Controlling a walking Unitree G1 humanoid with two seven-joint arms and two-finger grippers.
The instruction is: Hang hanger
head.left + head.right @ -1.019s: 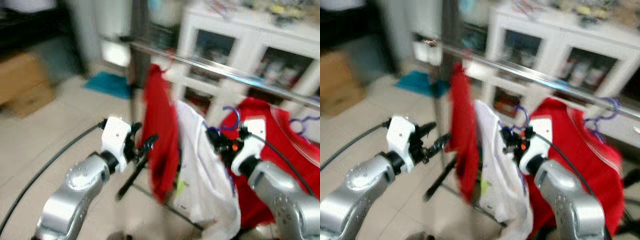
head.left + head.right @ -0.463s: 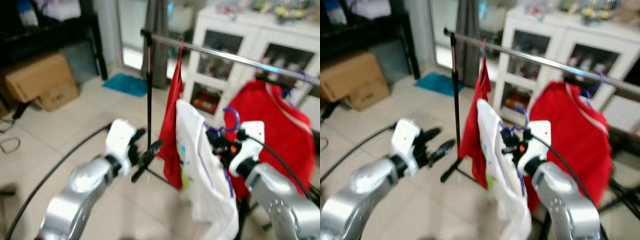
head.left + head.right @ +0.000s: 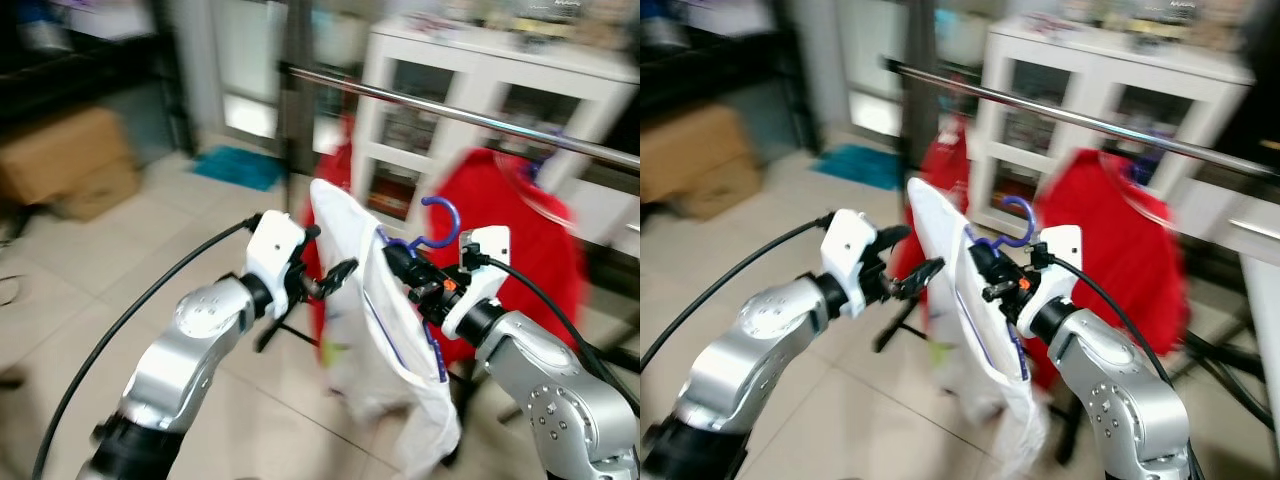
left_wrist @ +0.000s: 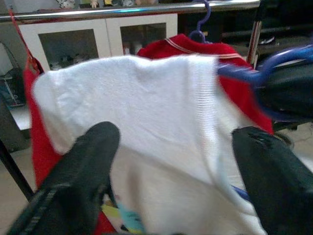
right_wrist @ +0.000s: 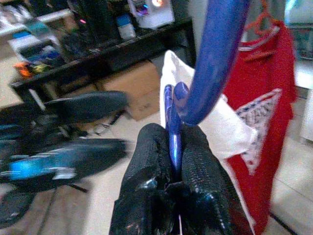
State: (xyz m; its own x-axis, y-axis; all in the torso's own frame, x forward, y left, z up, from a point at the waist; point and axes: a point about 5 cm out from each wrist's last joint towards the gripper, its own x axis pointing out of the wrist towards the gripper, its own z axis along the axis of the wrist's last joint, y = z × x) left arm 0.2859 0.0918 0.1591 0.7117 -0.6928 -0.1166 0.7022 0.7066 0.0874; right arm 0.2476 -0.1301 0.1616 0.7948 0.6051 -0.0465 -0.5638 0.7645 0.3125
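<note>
Right gripper [image 5: 171, 156] is pinched on the blue hanger [image 3: 437, 222] neck below the rail [image 3: 470, 117]. Light but floppy white shirt [image 3: 375, 330], so hold there. Left gripper [image 4: 171, 161] fingers spread beside it

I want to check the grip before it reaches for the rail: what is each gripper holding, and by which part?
The right gripper pinches the blue hanger at its neck, just below the hook, with the white shirt hanging from it. The left gripper is open, holding nothing.
</note>
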